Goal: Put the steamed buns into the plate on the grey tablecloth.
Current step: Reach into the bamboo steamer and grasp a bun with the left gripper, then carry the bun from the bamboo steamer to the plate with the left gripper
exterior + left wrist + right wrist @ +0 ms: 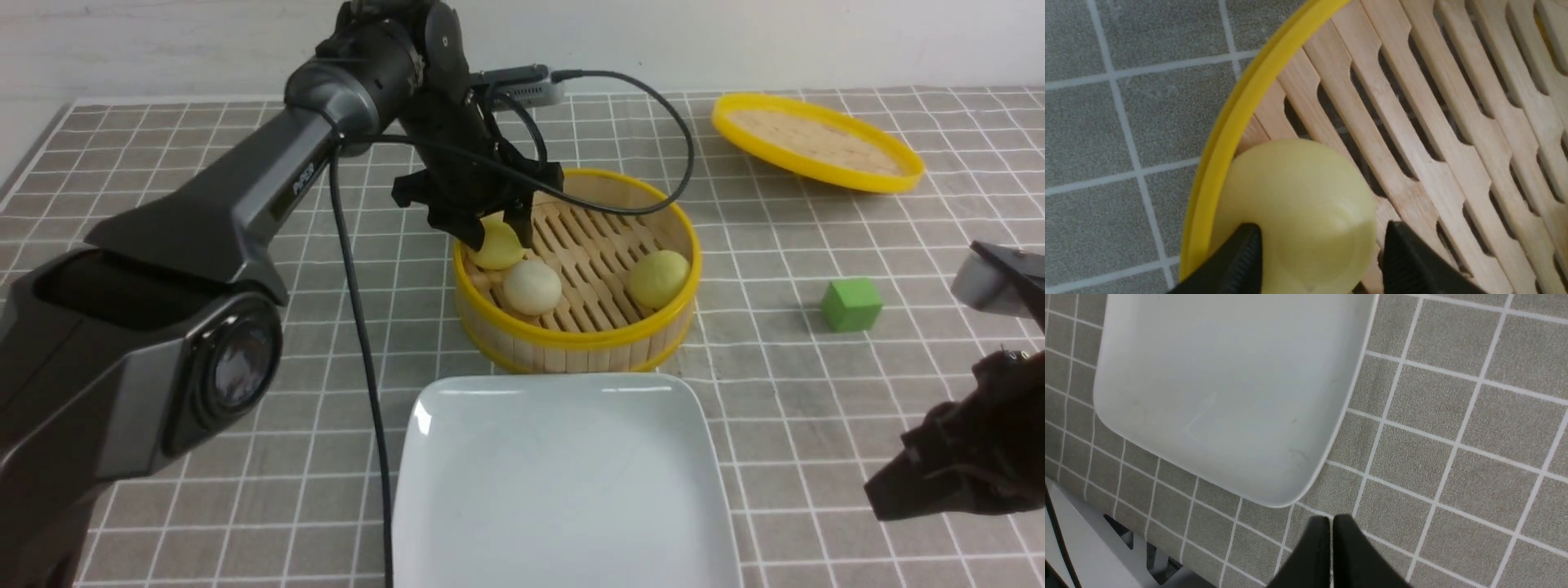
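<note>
Three steamed buns lie in the bamboo steamer basket (571, 347). One pale yellow bun (500, 255) (1298, 192) sits by the basket's left rim, an off-white bun (531, 287) beside it, and another pale yellow bun (658, 278) at the right. My left gripper (497, 242) (1322, 228) is open and straddles the left yellow bun. One finger touches it; a thin gap shows at the other. The white square plate (563, 490) (1220, 396) lies empty on the grey tablecloth (816, 392) in front of the basket. My right gripper (886, 494) (1331, 518) hangs shut beside the plate's corner.
The yellow-rimmed bamboo lid (816, 143) lies at the back right. A green cube (851, 304) sits right of the basket. The left arm's cable (359, 327) hangs down past the plate's left edge.
</note>
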